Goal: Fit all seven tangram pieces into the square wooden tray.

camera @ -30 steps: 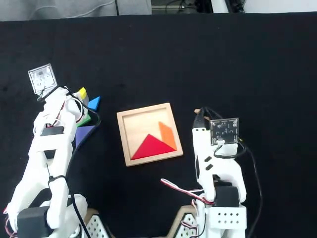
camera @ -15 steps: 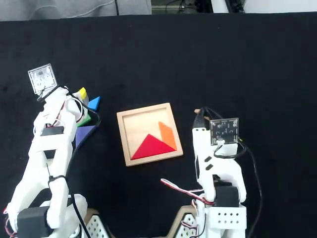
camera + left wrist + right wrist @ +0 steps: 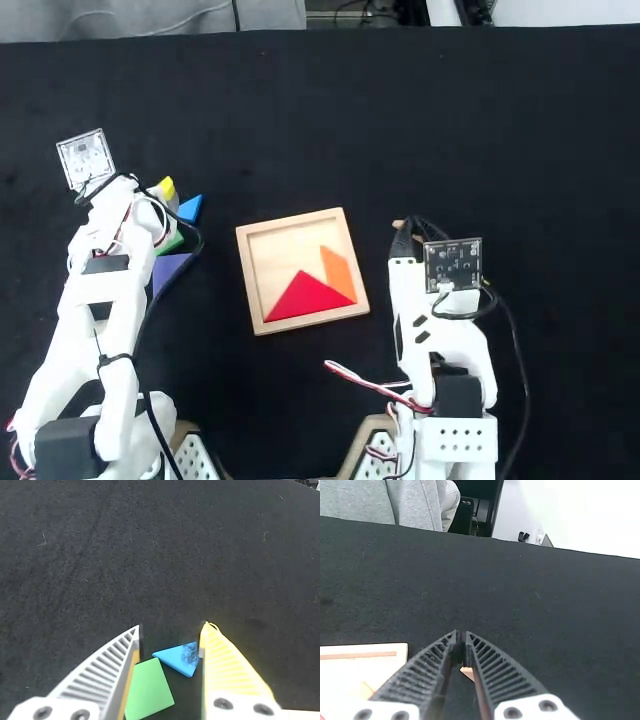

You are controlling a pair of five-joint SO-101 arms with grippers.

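Left wrist view: left end effector (image 3: 171, 627) was spread, raised near blue triangle (image 3: 177, 659) on tabletop (image 3: 150, 555) left of tray (image 3: 280, 255), 2 of 7 seated. Next move called for moving over a piece, lowering, closing, lifting, carrying right. Right end effector (image 3: 461, 636) was closed.

high view looks down over table (image 3: 450, 120) and tray (image 3: 280, 250); wrist views skim low, close.

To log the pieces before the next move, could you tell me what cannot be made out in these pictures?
Green piece: cut off by the left wrist view's edge, partly behind the white finger of the left gripper.
Purple piece: high view, the left arm covers part, so its shape is unclear.
Small tan piece: right wrist view, the shut fingers of the right gripper cover most of it; shape and whether it is gripped are unclear.
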